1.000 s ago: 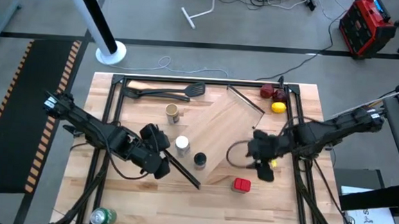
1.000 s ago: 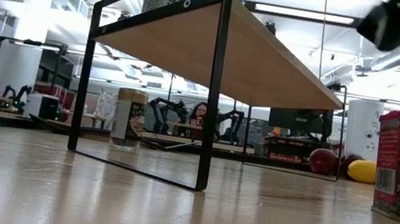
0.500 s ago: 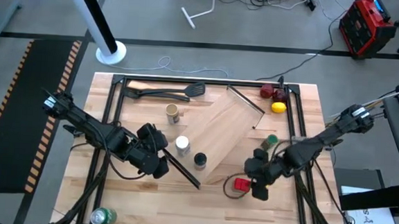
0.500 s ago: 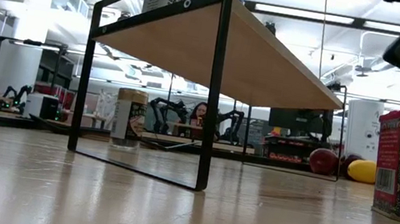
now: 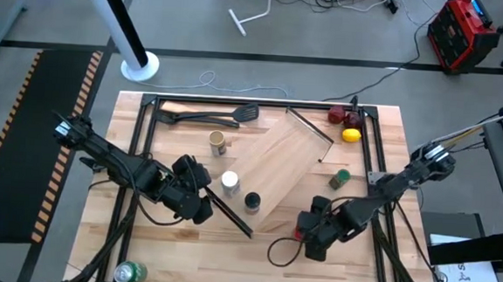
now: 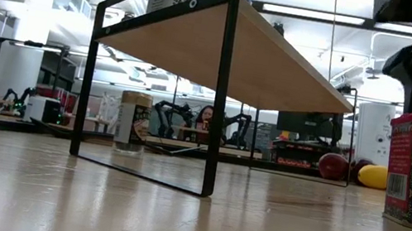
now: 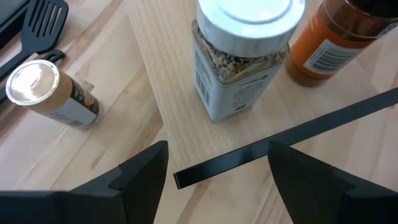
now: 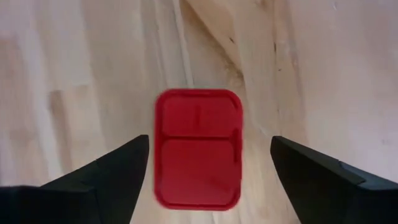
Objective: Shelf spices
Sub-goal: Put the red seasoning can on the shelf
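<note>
The right gripper (image 8: 202,186) hangs over the red tin (image 8: 198,148) at the lower right of the high view, its fingers spread wide to either side and clear of it. The left gripper (image 7: 214,180), also wide open, waits at the lower left end of the shelf (image 5: 278,164), where the white-capped jar (image 7: 244,56) and black-capped jar (image 5: 251,200) stand.

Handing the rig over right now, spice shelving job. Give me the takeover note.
Left gripper: open, empty, hovering at the near end of the shelf.
Right gripper: open, above the red tin, fingers either side, not gripping.
On the shelf: white-capped jar, black-capped jar.
On the table: red tin, green jar, tan cylinder.
Shaker: not seen.
Left: grasp and shelve the tin, then the rest.
</note>
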`<act>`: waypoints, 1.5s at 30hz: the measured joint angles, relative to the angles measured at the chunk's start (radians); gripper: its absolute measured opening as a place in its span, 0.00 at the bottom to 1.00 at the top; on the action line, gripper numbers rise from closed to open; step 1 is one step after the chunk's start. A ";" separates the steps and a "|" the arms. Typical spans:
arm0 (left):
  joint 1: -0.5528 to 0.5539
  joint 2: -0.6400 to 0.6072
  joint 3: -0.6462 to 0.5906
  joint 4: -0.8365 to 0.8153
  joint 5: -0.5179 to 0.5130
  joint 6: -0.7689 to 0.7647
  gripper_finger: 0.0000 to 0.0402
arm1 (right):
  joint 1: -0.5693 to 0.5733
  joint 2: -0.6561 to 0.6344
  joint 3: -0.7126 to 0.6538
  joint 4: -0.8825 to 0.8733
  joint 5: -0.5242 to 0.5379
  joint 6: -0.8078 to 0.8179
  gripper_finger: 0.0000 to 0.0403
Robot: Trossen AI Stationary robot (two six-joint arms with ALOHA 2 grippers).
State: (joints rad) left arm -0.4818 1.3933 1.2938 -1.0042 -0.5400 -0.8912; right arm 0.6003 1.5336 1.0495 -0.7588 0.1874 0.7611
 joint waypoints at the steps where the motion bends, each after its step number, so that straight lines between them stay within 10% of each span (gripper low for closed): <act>1: 0.000 0.000 0.000 0.000 0.000 -0.001 0.66 | 0.000 0.019 0.007 -0.003 -0.001 -0.003 0.80; 12: -0.002 0.000 0.000 -0.008 0.015 -0.001 0.65 | 0.000 0.153 0.032 0.001 -0.012 -0.056 0.78; 21: -0.002 0.000 0.000 -0.010 0.028 -0.001 0.62 | 0.000 0.150 0.029 0.002 -0.015 -0.124 0.47; 32: -0.003 0.000 0.000 -0.036 0.057 -0.002 0.62 | 0.005 0.062 0.071 -0.247 -0.070 -0.180 0.47; 45: -0.003 -0.001 0.000 -0.061 0.061 0.018 0.62 | -0.123 -0.145 0.342 -0.348 -0.024 -0.943 0.47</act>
State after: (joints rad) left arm -0.4847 1.3923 1.2934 -1.0649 -0.4789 -0.8730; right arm 0.4771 1.3881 1.3911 -1.1072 0.1635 -0.1818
